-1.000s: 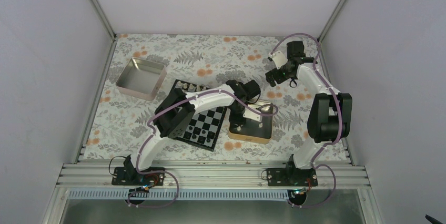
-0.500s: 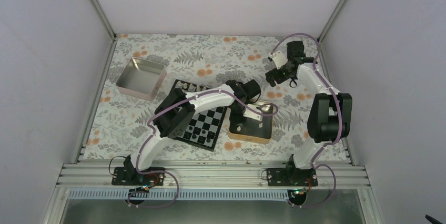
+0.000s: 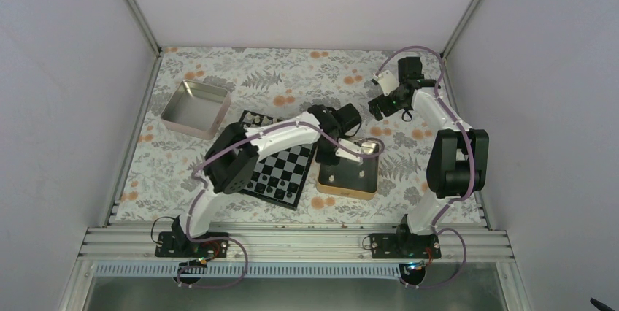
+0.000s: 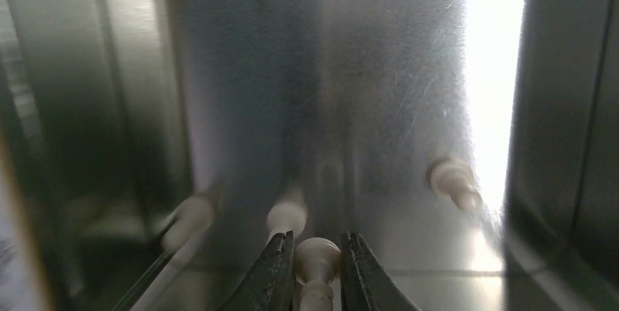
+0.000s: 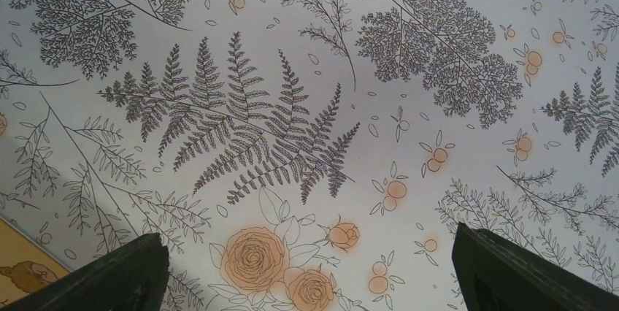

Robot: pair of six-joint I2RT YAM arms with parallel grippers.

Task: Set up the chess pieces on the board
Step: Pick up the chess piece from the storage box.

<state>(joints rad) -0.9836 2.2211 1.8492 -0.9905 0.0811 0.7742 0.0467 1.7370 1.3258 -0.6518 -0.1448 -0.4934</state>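
- The left gripper point(image 4: 316, 242) is clamping one white chess piece point(image 4: 317, 258) by its head, low inside the gold tin point(image 3: 350, 188).
- Loose white pieces point(image 4: 286, 217) are lying on the tin floor at 10, 11 and 2 o'clock from the fingertips.
- The board point(image 3: 281, 176) is lying just beside the tin, at its 9 o'clock.
- The right gripper point(image 5: 308, 238) is hanging wide apart and holding nothing over the flowered cloth point(image 5: 292, 70).

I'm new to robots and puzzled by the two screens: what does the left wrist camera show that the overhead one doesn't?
Only the wrist view: the left gripper shut on a cream piece, with loose pieces lying around. Only overhead: the board, silver tin and right arm. Both: the gold tin, seen from inside by the wrist.
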